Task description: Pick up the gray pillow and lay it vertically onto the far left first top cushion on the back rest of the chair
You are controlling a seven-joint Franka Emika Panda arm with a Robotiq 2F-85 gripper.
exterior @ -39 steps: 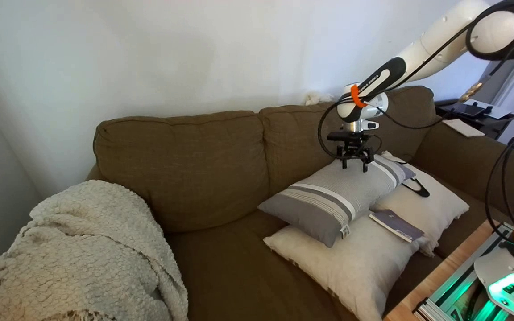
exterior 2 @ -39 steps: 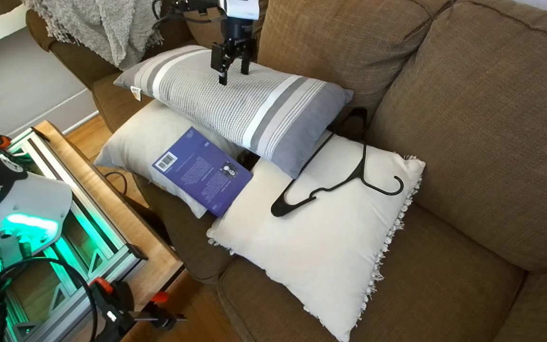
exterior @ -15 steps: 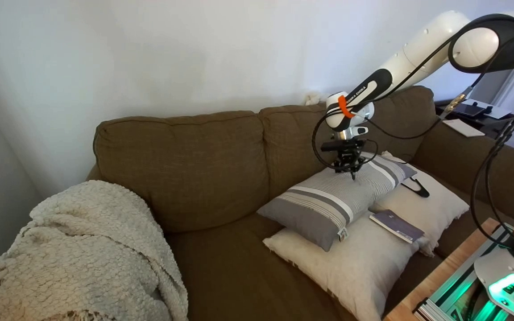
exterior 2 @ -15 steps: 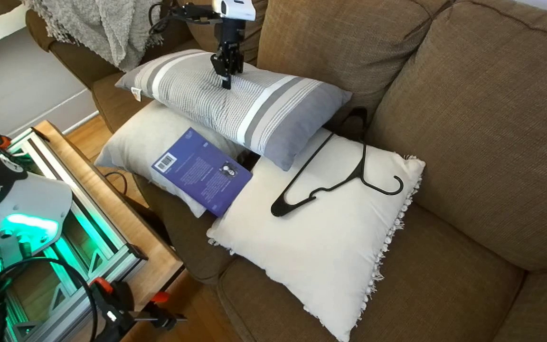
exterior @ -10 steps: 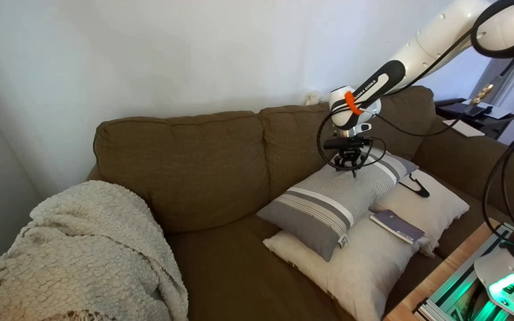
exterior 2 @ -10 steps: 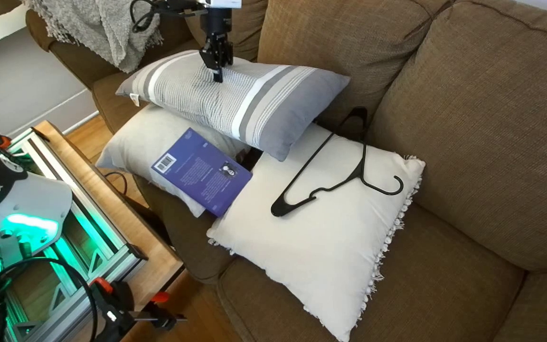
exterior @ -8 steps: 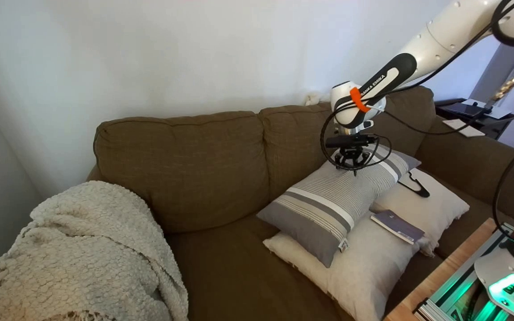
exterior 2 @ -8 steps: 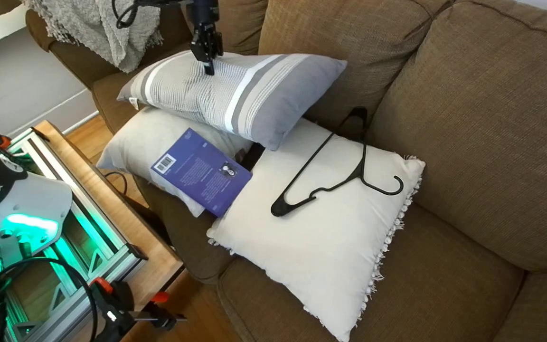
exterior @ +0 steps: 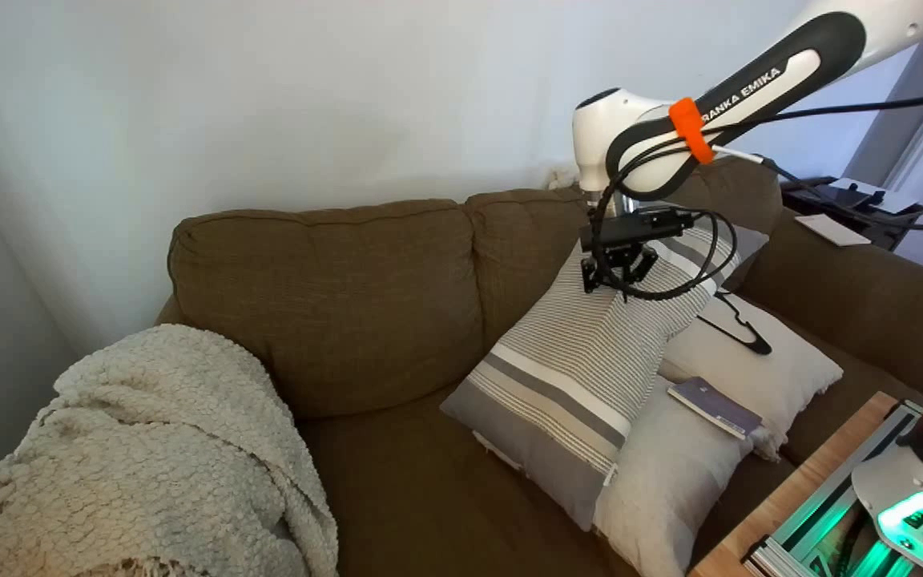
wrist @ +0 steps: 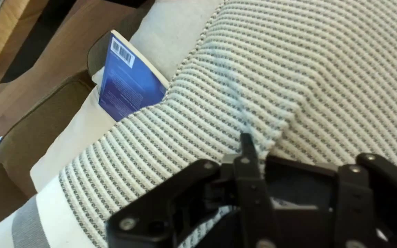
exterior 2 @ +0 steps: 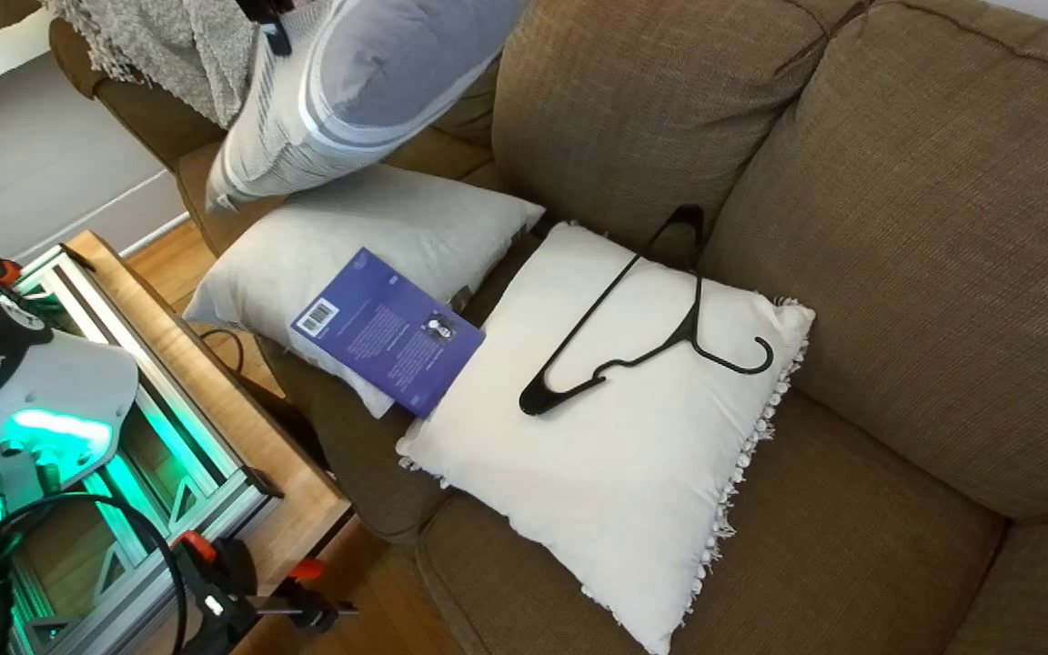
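End effector [exterior: 620,290] pinching a fold near the middle of the gray pillow [exterior: 582,361], which hangs raised right of the wide left cushion [exterior: 325,304]

Looks like the carry stage. I'd go higher before swinging left, since the near striped end droops low over the pale pillow [exterior: 658,489] and I can't tell if they touch. Go slow: soft fabric on one pinch will probably swing or twist. Then turn it upright and press it flat against that cushion before letting go.

In an exterior view, the rectangular light-gray striped fabric pillow [exterior 2: 406,73] and jointed black gripper [exterior 2: 275,35] both kinda get chopped off by the top edge, like 11 o'clock.
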